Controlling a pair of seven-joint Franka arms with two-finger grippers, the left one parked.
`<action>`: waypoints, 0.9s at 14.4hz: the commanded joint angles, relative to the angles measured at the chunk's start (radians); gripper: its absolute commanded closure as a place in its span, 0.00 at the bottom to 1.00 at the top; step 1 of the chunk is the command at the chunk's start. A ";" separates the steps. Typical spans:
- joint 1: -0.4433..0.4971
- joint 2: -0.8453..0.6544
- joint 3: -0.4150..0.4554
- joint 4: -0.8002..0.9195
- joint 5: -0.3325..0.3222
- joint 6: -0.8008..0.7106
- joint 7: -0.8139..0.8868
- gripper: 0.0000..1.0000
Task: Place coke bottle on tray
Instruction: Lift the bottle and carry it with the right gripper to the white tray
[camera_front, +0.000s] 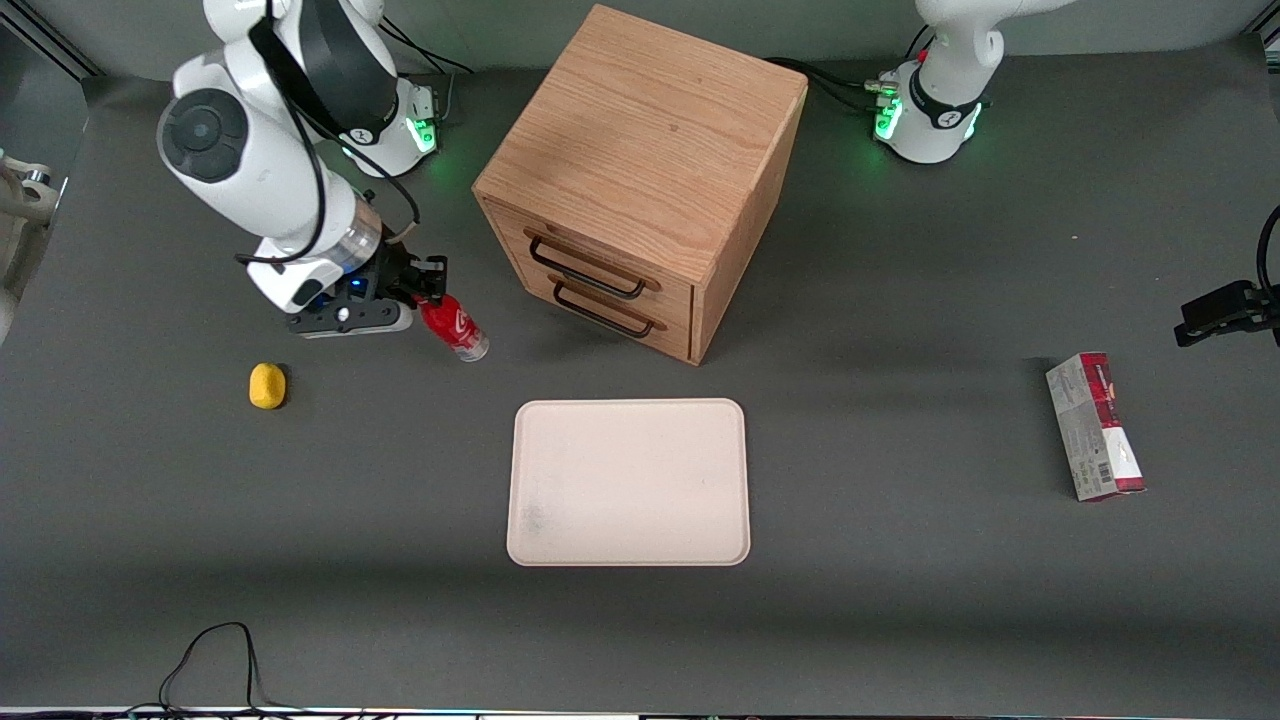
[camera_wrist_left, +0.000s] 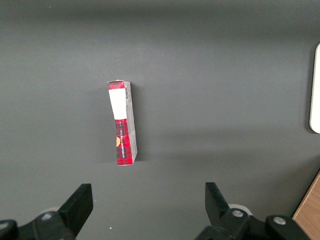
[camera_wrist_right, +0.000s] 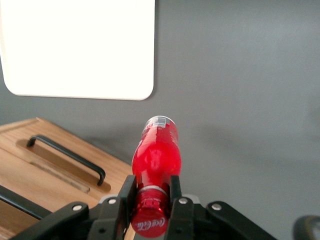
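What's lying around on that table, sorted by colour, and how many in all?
Red: 2, the coke bottle held by the gripper near the drawers, and the red-and-grey carton toward the parked arm's end.
Yellow: 1, a small lump.
Cream: 1, the tray.
Wood brown: 1, the drawer cabinet.
Total: 5

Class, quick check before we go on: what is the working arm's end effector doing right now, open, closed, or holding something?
Right end effector: closed on the coke bottle, gripping it at the neck just below the cap, near the wooden drawer cabinet.
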 joint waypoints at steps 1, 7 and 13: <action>-0.009 0.149 0.004 0.288 -0.043 -0.150 -0.004 1.00; -0.010 0.464 0.016 0.819 -0.096 -0.340 -0.003 1.00; -0.003 0.643 0.031 0.955 -0.099 -0.201 0.011 1.00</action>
